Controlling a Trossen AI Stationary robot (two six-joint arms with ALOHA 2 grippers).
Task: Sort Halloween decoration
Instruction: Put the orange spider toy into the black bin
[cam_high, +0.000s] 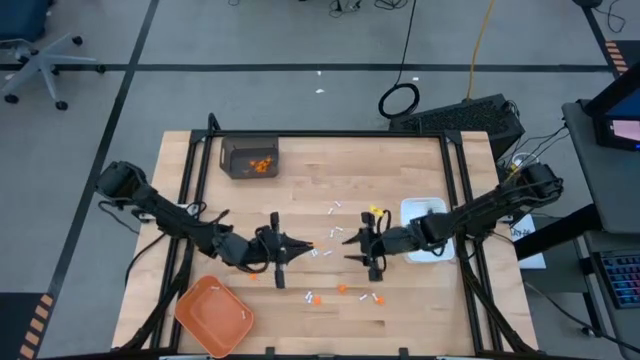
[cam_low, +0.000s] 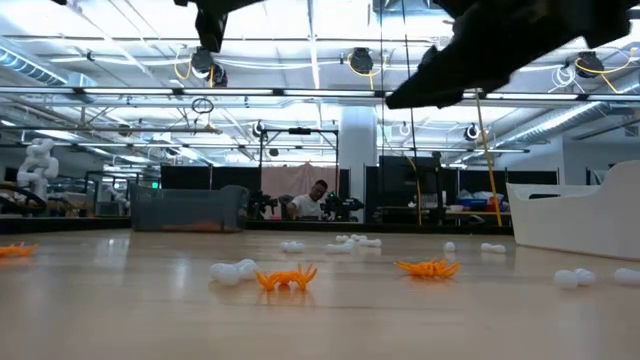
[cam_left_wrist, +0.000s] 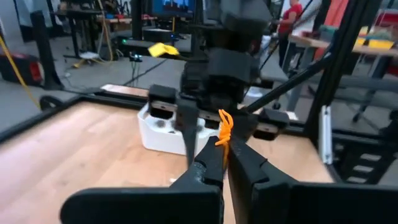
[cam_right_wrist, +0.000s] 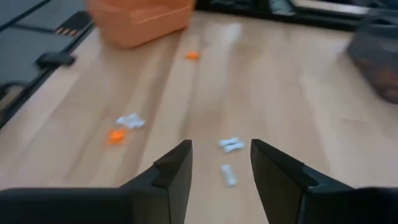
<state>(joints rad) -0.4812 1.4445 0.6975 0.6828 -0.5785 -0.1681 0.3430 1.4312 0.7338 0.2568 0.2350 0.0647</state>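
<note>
left gripper: the left gripper sits over the middle of the bench, fingers pinched together on an orange bit that sticks up between the tips
right gripper: the right gripper faces it from the other side of the bench middle, fingers parted with nothing between them; small white sticks lie on the wood just ahead of it
loose pieces: white sticks and orange bits are scattered from the bench middle toward the near edge; more show at table level
dark bin: the dark bin near the far left corner holds some orange bits
white dish: the white dish by the right edge is partly hidden under the right arm; its contents cannot be told
orange tray: the orange tray at the near left corner holds a couple of small white sticks
progress: early to middle, by my judgement; a few orange bits are binned, one is in hand, and many pieces remain on the wood
dark bits: none can be made out
</note>
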